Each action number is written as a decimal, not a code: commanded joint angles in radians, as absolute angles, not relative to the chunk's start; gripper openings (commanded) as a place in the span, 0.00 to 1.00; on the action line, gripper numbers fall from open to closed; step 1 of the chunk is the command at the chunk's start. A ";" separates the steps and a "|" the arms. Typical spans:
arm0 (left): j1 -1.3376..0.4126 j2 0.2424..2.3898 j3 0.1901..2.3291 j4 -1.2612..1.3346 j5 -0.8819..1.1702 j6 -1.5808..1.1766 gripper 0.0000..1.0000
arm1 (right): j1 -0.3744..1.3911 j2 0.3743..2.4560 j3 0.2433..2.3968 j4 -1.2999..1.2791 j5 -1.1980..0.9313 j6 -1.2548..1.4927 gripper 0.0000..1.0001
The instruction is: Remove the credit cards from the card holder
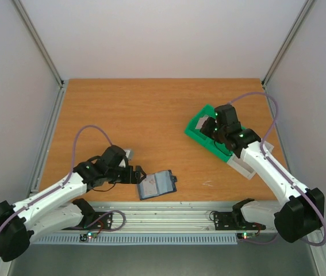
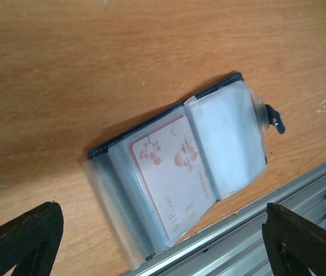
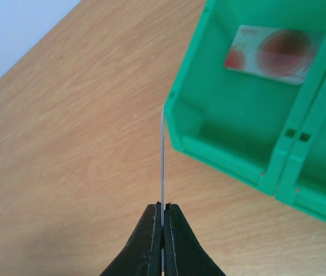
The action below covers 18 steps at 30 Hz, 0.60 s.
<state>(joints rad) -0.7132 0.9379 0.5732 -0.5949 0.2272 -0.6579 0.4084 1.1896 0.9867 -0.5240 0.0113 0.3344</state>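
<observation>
The card holder (image 1: 157,184) lies open near the table's front edge, slate-blue with clear sleeves. In the left wrist view the card holder (image 2: 231,135) shows a whitish credit card (image 2: 171,178) with red blossoms tucked in one sleeve. My left gripper (image 1: 139,174) sits just left of it, open and holding nothing, its fingers (image 2: 25,238) wide apart on either side. My right gripper (image 3: 163,208) is shut on a thin credit card (image 3: 163,155) seen edge on, beside the green tray's corner. The right gripper (image 1: 213,126) hovers over the green tray (image 1: 197,127).
One whitish card with a red blotch (image 3: 272,50) lies in a compartment of the green tray (image 3: 231,155). A white bin (image 1: 242,167) adjoins the tray under the right arm. A metal rail (image 2: 249,233) runs along the table's front edge, close to the card holder.
</observation>
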 commanded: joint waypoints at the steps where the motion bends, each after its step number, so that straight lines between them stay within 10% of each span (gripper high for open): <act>1: -0.710 0.945 0.503 -0.439 0.272 -0.709 0.95 | 0.317 1.201 1.012 -0.526 0.045 0.316 0.01; 18: -0.710 1.044 0.401 -0.247 0.316 -0.750 0.92 | -0.018 1.139 0.917 -0.619 -0.050 0.241 0.01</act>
